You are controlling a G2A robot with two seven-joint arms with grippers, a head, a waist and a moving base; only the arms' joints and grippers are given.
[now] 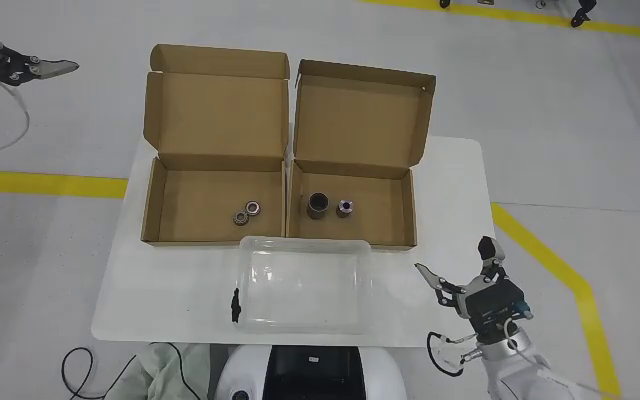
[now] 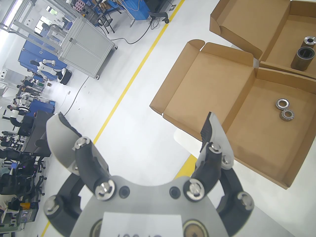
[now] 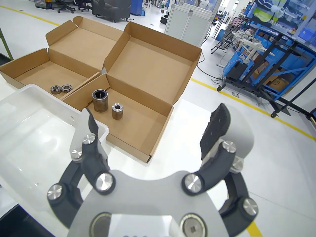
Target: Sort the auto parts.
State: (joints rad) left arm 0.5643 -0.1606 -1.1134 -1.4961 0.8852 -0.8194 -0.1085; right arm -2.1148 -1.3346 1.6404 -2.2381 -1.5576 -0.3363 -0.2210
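From where things stand the sorting looks about done, so the job now, I'd say, is a careful last check rather than another grab. The right jaws hang wide open with nothing between them, above the near right part of the table [image 1: 450, 190], just beside the clear tray [image 1: 300, 241]. The left jaws are spread open and empty too, out over the floor past the table's far left corner, well apart from everything. The tray looks empty to me. A small dark thing [image 1: 235, 305] sits at its left edge, and I can't tell whether it is a part or whether it lies inside or outside the rim. That is worth a look before calling it finished. If it must be picked, I'd come straight down with the jaws narrowed to suit something so small, clear of the tray wall. The cardboard box on the robot's left [image 1: 190, 200] holds two metal rings [image 1: 247, 211] side by side, touching or nearly so. The cardboard box on the right [image 1: 385, 205], lid back like its neighbour, holds a dark metal sleeve [image 1: 318, 204] standing upright and a smaller silver collar [image 1: 345, 207] just beside it, also upright, the two apart
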